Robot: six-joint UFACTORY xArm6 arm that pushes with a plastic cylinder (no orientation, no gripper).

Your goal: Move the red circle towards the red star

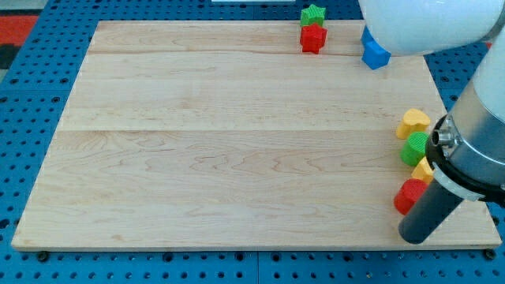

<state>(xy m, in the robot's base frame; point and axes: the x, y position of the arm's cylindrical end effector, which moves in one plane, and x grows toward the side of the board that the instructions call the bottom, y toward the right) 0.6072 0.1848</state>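
- Camera view: your tip (pixel 413 235) sits just below-right of the red circle (pixel 409 196); no gripper fitted, nothing held.
- Red star (pixel 313 38) lies far up-left across the desk (pixel 237 142).

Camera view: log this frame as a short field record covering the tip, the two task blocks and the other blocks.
tip: my tip at the view's bottom right, just below and right of the red circle
red circle: near the board's right edge, partly hidden by the rod
red star: at the top edge, far from the circle
green star: directly above the red star, touching it
blue block: top right, partly hidden by the arm
right-edge cluster: yellow heart, green block, yellow block
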